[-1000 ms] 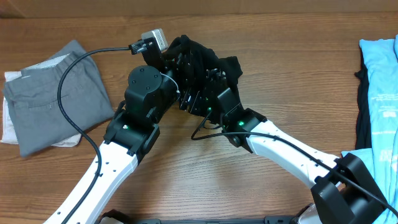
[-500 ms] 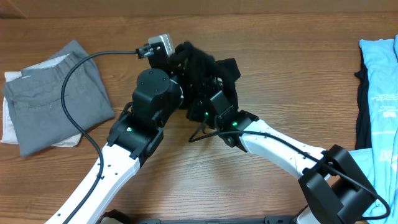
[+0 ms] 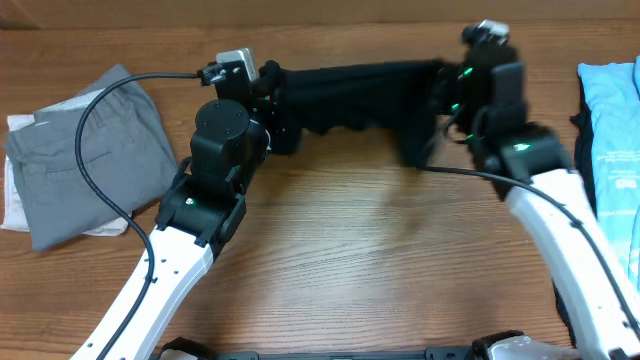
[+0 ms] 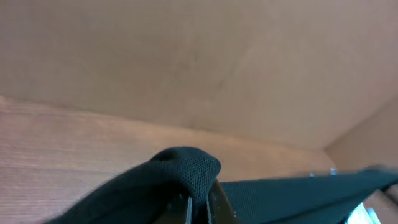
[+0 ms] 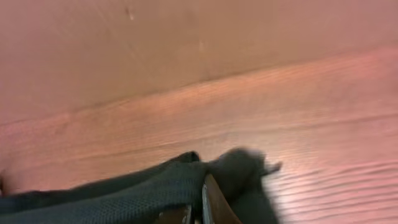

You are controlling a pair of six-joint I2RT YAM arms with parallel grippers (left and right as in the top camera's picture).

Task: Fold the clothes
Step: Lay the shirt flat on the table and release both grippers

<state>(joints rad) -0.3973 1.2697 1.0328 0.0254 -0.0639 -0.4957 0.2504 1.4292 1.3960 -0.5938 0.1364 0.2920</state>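
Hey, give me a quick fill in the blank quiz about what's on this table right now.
1. The stretched garment, gripped by the left claw and the right claw, is ____ in colour.
2. The folded gray pants lie toward the ____ end of the table.
3. The cloth peeking out beneath the gray pants is ____.
4. The light blue garment lies at the table's ____ edge.

Missing words: black; left; white; right

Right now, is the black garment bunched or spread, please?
Spread: the black garment stretches as a band from left arm to right arm, ends pinched in their jaws.
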